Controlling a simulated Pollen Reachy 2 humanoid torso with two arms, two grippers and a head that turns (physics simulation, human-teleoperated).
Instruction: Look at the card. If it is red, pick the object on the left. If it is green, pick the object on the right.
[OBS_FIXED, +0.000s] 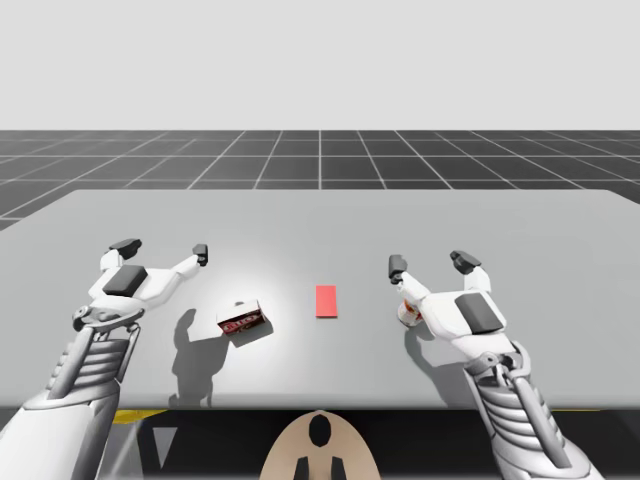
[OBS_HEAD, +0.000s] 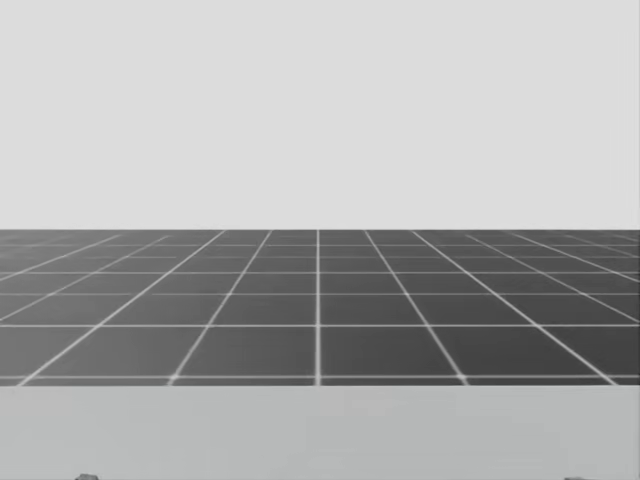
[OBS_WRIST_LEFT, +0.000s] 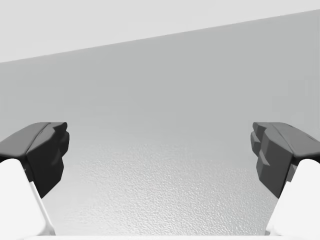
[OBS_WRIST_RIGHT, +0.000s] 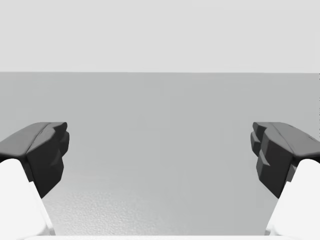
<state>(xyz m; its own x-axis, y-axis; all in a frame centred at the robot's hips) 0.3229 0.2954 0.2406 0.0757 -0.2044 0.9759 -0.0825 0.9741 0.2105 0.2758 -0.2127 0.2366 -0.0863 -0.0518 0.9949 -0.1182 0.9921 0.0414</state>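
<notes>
My left gripper and right gripper have white shells and dark grey fingertips; my forearms are ribbed grey.

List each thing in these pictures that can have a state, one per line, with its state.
card: red, lying flat on the table.
red and white box: lying on the table left of the card, untouched.
object right of the card: on the table, mostly hidden by my right arm.
left gripper: open, holding nothing.
right gripper: open, holding nothing.
</notes>
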